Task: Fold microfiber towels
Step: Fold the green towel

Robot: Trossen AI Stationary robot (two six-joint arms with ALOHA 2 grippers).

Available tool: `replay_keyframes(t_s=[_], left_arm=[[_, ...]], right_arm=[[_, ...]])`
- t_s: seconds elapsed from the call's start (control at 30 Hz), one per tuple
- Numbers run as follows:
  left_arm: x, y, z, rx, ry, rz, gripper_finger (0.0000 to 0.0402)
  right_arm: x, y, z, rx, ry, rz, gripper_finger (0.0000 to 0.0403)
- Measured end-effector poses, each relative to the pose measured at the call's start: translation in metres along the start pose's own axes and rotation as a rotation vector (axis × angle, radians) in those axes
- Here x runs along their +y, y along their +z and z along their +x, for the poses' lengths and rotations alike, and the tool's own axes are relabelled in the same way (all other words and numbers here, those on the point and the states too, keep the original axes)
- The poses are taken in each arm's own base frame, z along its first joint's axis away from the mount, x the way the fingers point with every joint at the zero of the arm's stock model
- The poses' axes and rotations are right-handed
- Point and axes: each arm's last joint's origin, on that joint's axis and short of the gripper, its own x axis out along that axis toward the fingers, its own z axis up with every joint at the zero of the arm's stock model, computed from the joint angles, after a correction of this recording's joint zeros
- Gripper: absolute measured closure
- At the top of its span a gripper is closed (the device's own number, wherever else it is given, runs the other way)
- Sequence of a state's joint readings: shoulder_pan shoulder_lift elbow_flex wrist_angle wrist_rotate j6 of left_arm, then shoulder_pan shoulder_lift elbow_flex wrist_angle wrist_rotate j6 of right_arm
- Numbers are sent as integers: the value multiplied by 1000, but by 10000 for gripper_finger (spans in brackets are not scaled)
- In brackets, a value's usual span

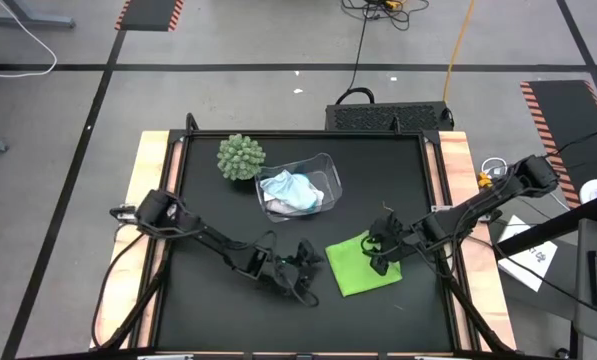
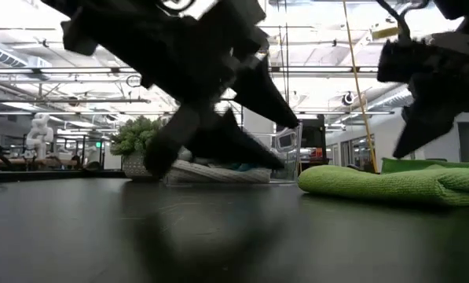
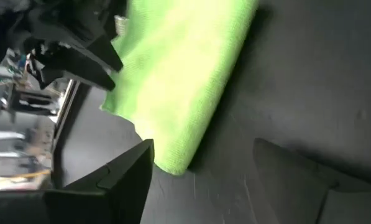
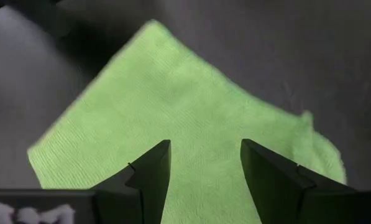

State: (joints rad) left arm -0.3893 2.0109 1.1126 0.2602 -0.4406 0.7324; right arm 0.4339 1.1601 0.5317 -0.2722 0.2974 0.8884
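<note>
Plainly the lime green towel [image 1: 363, 265] is soft, light and limp, best pinched at a corner or hem. It lies folded flat on the table [image 1: 398, 170], directly under the right end effector [image 1: 382, 250], long axis slanting toward the left end effector [image 1: 305, 272] just beside it. Both are open, holding nothing.

Both arms are dark, slim and jointed with thin black cables looped along them, each ending in a gripper (left gripper [image 1: 300, 280], right gripper [image 1: 381, 252]) with two black wedge-shaped fingers, seemingly matte.
</note>
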Motion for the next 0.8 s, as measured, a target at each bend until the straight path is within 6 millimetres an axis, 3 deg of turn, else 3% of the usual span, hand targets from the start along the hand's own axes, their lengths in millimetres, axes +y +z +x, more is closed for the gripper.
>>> replay_keyframes(t_s=[0.17,0.47,0.8], left_arm=[[-8,3,20,41,12,141,117],[-1,17,48,39,51,213,152],[3,4,54,65,-63,245,182]], right_arm=[[-10,-11,6,28,-20,30,218],[-19,-20,11,44,-40,37,218],[-20,-21,11,45,-41,49,218]])
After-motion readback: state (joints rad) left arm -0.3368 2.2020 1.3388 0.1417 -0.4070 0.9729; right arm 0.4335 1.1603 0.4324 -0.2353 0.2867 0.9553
